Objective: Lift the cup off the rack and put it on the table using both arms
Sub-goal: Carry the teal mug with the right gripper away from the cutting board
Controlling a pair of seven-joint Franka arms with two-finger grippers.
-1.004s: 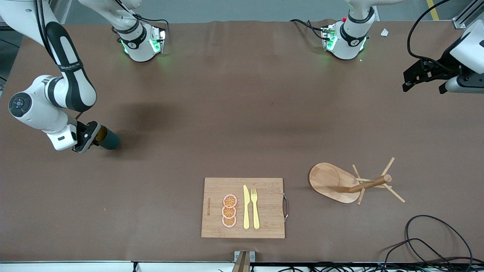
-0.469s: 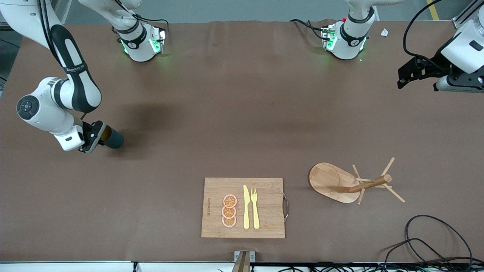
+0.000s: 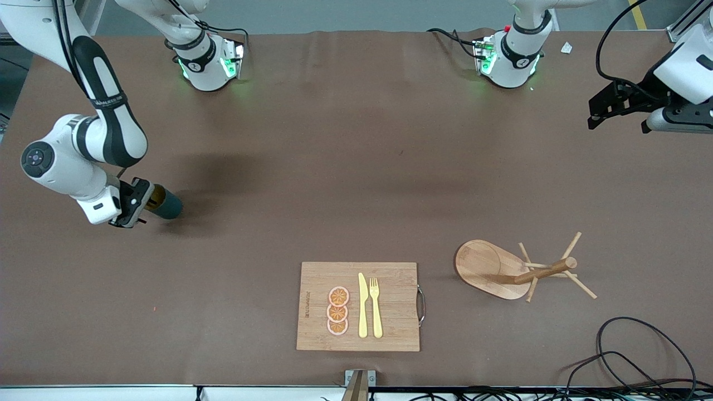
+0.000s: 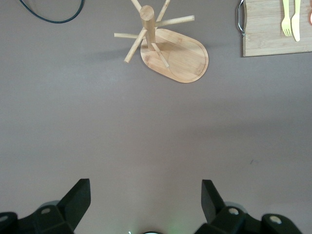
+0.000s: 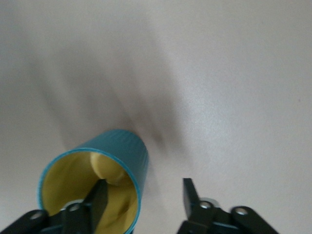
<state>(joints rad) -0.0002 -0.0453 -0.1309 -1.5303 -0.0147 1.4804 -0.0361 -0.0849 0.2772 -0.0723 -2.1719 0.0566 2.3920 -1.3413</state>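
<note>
Your brown tabletop carries the cup at the right arm's end, apparently resting there; the right pincer straddles its rim, fingers parted. The left pincer waits open; the rack stands empty.

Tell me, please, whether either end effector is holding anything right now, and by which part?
Nothing is held. The right end effector stands open, one finger inside the teal cup and one outside its rim. The left end effector is open over bare table.
</note>
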